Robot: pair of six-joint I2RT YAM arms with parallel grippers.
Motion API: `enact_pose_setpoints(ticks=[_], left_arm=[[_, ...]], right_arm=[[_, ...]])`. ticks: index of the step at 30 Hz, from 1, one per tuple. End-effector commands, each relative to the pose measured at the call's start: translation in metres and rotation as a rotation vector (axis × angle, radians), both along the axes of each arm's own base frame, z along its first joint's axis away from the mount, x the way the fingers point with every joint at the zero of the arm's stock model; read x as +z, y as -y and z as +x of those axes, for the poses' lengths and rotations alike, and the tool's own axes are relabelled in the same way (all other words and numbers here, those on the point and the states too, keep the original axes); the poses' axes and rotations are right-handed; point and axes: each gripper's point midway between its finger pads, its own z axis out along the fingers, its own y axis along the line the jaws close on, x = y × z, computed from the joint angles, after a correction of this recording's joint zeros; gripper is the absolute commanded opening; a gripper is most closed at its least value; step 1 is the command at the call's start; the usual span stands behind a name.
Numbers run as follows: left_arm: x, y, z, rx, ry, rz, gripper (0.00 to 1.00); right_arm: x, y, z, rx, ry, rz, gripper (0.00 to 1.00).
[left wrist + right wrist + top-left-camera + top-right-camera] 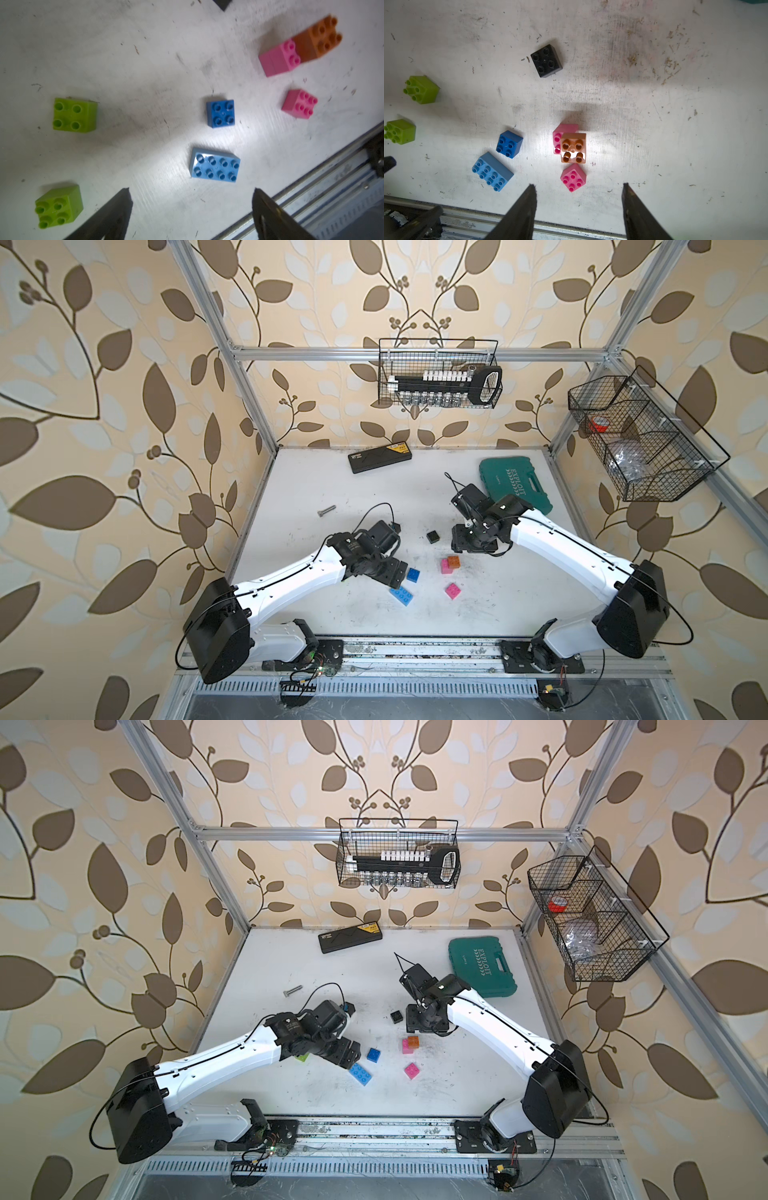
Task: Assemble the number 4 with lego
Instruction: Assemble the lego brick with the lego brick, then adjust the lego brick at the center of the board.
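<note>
Bricks (221, 113), studded glossy plastic, on scuffed white table (145, 52), left jaws wide, right jaws parted, both empty.

I saw the scuffed white worktop (332, 489) carrying a black box (379, 458), a teal case (515, 485), a bolt (326, 512), and a black brick (433, 536), blue brick (413, 574), long blue brick (401, 596), pink brick (452, 590), pink stack (445, 568) and two green bricks (74, 115).

A robotics lab test cell: a scuffed white table (332, 497) boxed in by an aluminium frame (415, 351) (wallpapered panels behind it), robot arms (291, 580) bolted to a rail (415, 649) at its front edge, wire baskets (660, 483) of tools hanging above.
</note>
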Motion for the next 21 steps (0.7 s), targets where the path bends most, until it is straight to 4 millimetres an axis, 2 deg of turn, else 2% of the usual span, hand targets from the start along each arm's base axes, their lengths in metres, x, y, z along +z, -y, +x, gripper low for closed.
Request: enact_pose_setpoints(ticks=[1, 5, 7, 11, 17, 18, 21], left_arm=[[-0.004, -0.014, -0.025, 0.025, 0.011, 0.124, 0.87], [-0.024, -0.01, -0.05, -0.024, -0.02, 0.229, 0.85], [-0.034, -0.009, -0.056, -0.041, -0.013, 0.281, 0.9], [-0.046, -0.007, -0.053, -0.051, 0.061, 0.327, 0.99], [-0.051, 0.008, -0.047, -0.074, 0.114, 0.299, 0.99], [-0.059, 0.007, -0.047, -0.077, 0.103, 0.334, 0.99], [-0.069, 0.01, -0.045, -0.082, 0.091, 0.364, 0.99]], right_arm=[[-0.004, 0.018, -0.008, -0.014, -0.008, -0.021, 0.61], [0.001, 0.029, -0.008, -0.036, 0.013, -0.014, 0.62], [0.005, 0.032, -0.008, -0.046, 0.028, -0.012, 0.62], [0.013, 0.039, -0.007, -0.071, 0.063, -0.012, 0.63], [0.018, 0.047, -0.007, -0.089, 0.082, -0.017, 0.64], [0.018, 0.048, -0.007, -0.091, 0.083, -0.017, 0.64], [0.02, 0.049, -0.005, -0.094, 0.09, -0.014, 0.64]])
